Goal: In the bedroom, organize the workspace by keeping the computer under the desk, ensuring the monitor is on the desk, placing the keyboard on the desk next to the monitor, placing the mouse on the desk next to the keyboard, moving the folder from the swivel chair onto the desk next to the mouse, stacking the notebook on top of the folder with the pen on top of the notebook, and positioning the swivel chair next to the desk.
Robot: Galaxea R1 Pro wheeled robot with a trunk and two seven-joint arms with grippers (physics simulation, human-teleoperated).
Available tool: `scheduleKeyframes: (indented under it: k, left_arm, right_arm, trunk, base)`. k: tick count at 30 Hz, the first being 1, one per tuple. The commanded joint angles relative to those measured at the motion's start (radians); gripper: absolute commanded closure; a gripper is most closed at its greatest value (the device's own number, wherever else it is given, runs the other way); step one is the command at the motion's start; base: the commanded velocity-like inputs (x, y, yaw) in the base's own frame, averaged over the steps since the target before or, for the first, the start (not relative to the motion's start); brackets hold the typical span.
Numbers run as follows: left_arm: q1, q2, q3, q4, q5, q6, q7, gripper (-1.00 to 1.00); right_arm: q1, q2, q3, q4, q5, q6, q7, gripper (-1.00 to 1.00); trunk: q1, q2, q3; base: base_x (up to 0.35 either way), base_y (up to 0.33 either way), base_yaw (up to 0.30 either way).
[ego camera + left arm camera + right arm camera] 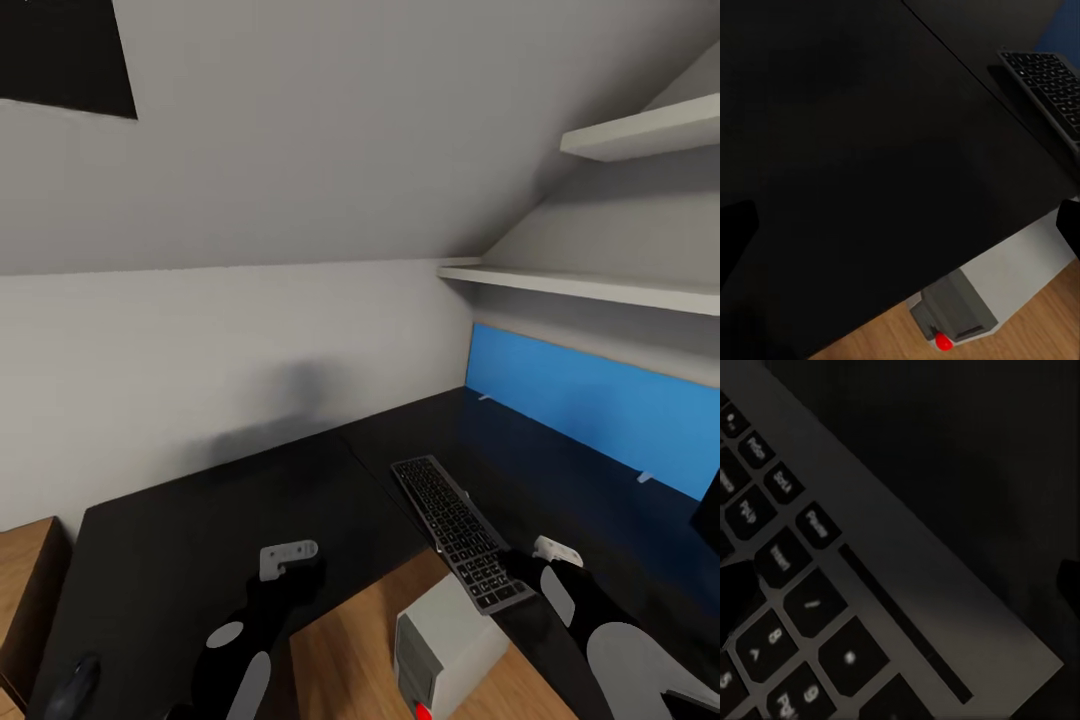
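Note:
The dark grey keyboard (455, 528) lies on the black desk (200, 530), its near end jutting over the desk's front edge. My right gripper (522, 572) is open just above that near end; in the right wrist view the keys (810, 607) sit between its spread fingertips (735, 592). My left gripper (300, 575) hangs open over bare desk top (855, 150), with nothing between its fingers. The white computer tower (445, 650) with a red button stands on the floor at the desk's edge, also seen as the computer (975, 296) in the left wrist view.
A blue panel (600, 410) runs along the desk's back right. Two white shelves (600, 287) hang above it under the sloped ceiling. A dark rounded object (75, 687) sits at the desk's near left corner. A dark edge (708, 525) shows at far right. Wooden floor (350, 640) lies below.

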Motion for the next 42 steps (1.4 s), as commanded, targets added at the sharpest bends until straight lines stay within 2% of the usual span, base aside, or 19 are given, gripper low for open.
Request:
scheduleKeyframes:
  k: [1, 6, 17, 27, 42]
  left_arm:
    - [-0.001, 0.0, -0.001, -0.001, 0.011, 0.003, 0.009, -1.0]
    - [-0.001, -0.001, -0.001, -0.001, 0.011, 0.003, 0.009, -1.0]
    - [-0.001, 0.001, -0.001, -0.001, 0.011, 0.003, 0.009, -1.0]
    - [-0.001, 0.001, -0.001, -0.002, 0.01, 0.003, 0.009, -1.0]
    - [-0.001, 0.001, -0.001, -0.003, 0.01, 0.002, 0.009, -1.0]
  right_arm:
    - [0.0, 0.0, -0.003, -0.002, -0.009, 0.005, -0.001, -1.0]
    - [0.0, 0.0, -0.003, -0.002, -0.009, 0.005, -0.001, -1.0]
    - [0.0, 0.0, -0.004, -0.002, -0.009, 0.005, -0.001, -1.0]
    - [0.0, -0.001, -0.004, -0.001, -0.009, 0.005, -0.001, -1.0]
    - [0.0, -0.004, -0.006, 0.004, -0.011, 0.008, 0.015, -1.0]
  trunk:
    - [-0.004, 0.006, 0.002]
    - [-0.023, 0.041, 0.018]
    - [-0.023, 0.041, 0.018]
    - [-0.023, 0.041, 0.018]
    - [-0.023, 0.041, 0.018]
  base:
    - [0.001, 0.0, 0.0]
    - [0.0, 0.0, 0.0]
    - [0.008, 0.0, 0.0]
    - [0.174, 0.0, 0.0]
    - [0.012, 0.0, 0.0]
